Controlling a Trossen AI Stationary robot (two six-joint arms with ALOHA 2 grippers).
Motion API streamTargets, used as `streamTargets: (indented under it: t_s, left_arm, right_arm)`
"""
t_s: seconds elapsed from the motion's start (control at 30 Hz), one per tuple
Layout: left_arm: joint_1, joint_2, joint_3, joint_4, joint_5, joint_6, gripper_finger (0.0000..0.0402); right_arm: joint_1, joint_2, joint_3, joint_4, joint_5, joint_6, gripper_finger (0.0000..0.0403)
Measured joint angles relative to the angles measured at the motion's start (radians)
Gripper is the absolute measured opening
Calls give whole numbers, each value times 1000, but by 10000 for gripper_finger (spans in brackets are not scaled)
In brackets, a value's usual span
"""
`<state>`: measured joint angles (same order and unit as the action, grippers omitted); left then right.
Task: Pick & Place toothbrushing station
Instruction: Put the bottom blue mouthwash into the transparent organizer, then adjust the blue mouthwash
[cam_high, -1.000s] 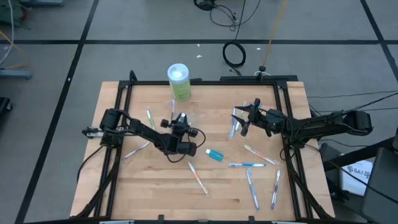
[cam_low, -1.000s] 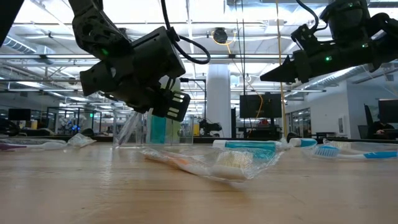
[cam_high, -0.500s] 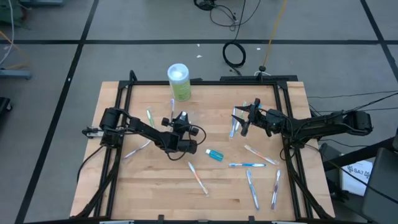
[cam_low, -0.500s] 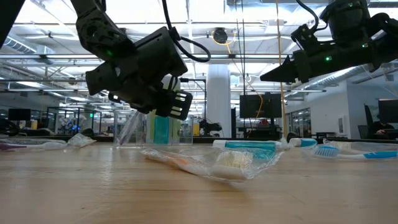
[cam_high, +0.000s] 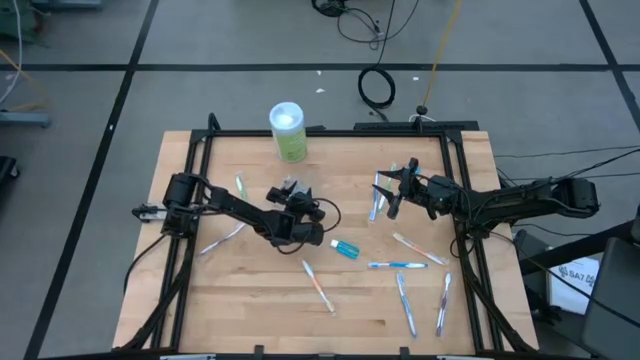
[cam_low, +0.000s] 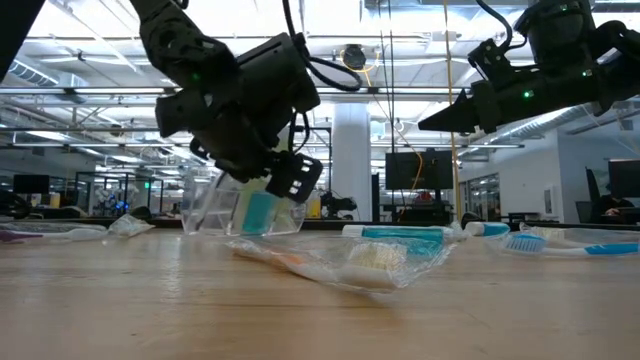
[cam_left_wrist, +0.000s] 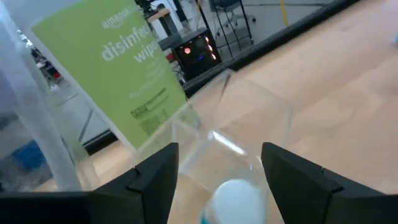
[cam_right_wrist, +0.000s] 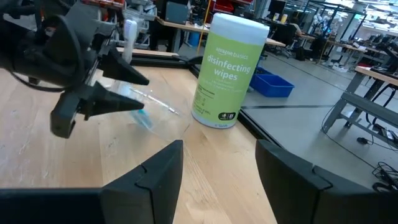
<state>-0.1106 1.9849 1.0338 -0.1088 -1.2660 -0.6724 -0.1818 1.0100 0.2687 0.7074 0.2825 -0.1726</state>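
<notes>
Nearest in the low view: a wrapped toothbrush (cam_low: 340, 262) flat on the table (cam_high: 220, 300), with more of them loose at the front right; not yet collected, by the look of it; just behind, one tube (cam_high: 345, 249) lying alone beside the left arm.

Next, near the table's middle: cup (cam_low: 240, 208) tilted over, with another tube (cam_left_wrist: 236, 199) inside, white cap toward the wrist camera; left gripper (cam_low: 275, 185) with its fingers wide open at the cup's walls, as it seems from the wrist view.

Main risks here, probably: tipping further and spilling the tube out through the open mouth; squeezing thin clear plastic too hard, so cracking or popping it out of the grip; dragging the low edge over the wood and knocking the loose tube.

Farther to the right: right gripper (cam_high: 390, 192) hovering with fingers apart, holding nothing, above a toothbrush; risk of collision if brought toward the cup too early.

Farthest: wipes container (cam_high: 287, 130) at the far edge, near the cup; could be struck in lifting.
</notes>
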Motion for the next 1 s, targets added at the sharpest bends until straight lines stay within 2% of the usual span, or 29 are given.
streamTargets:
  t_s: [0.67, 1.0]
  left_arm:
    - [33, -4, 3, 4, 6, 53, 241]
    - [42, -182, 4, -101, 19, 78, 241]
  right_arm:
    - [0, 0, 0, 0, 0, -8, 196]
    - [-1, 0, 0, 0, 0, -8, 196]
